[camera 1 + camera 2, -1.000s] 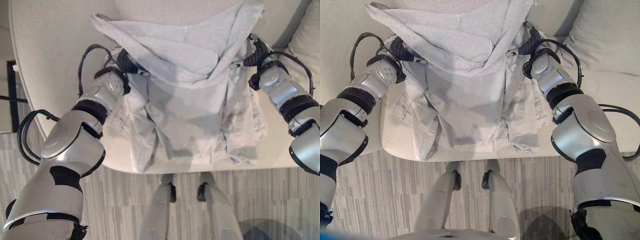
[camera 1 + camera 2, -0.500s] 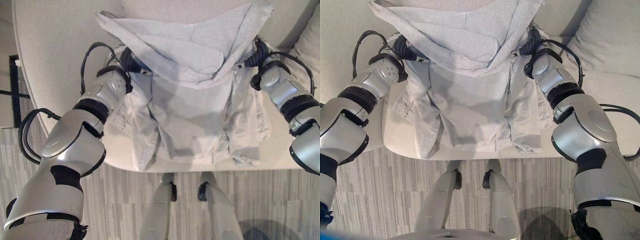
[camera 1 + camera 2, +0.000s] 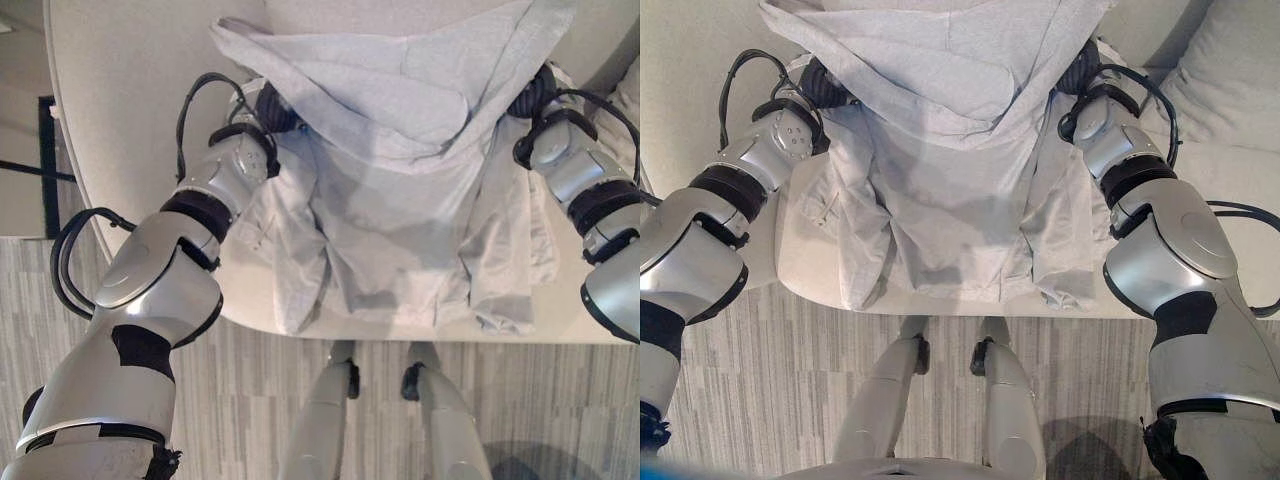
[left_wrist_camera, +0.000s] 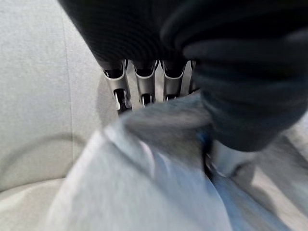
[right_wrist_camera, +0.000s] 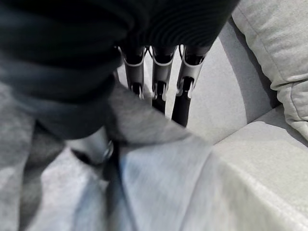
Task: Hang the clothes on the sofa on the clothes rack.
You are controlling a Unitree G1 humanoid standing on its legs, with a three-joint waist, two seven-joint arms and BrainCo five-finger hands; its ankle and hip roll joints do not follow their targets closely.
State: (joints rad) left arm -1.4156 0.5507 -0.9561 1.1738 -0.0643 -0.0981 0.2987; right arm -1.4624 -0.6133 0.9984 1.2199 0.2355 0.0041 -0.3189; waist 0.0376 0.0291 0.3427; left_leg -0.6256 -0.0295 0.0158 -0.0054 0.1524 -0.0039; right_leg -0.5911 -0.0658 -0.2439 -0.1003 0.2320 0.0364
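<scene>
A light grey hooded garment [image 3: 400, 200] lies spread between my two hands on the sofa, its lower part and sleeves on the cushion near the front edge. My left hand [image 3: 272, 105] is tucked under the garment's left shoulder. In the left wrist view its fingers [image 4: 144, 89] and thumb pinch a fold of the grey cloth [image 4: 144, 183]. My right hand [image 3: 535, 95] is at the right shoulder. There its fingers [image 5: 159, 82] curl over the cloth [image 5: 159, 183], and the thumb presses from below.
The sofa is pale beige, with a back cushion [image 3: 1220, 80] at the right. A grey striped carpet [image 3: 250, 400] lies in front of the seat's edge. At the far left a dark object [image 3: 48, 165] stands on the floor beside the sofa.
Both hands have stayed almost in place, closing on the garment. The whole picture has also shifted slightly to the right.
</scene>
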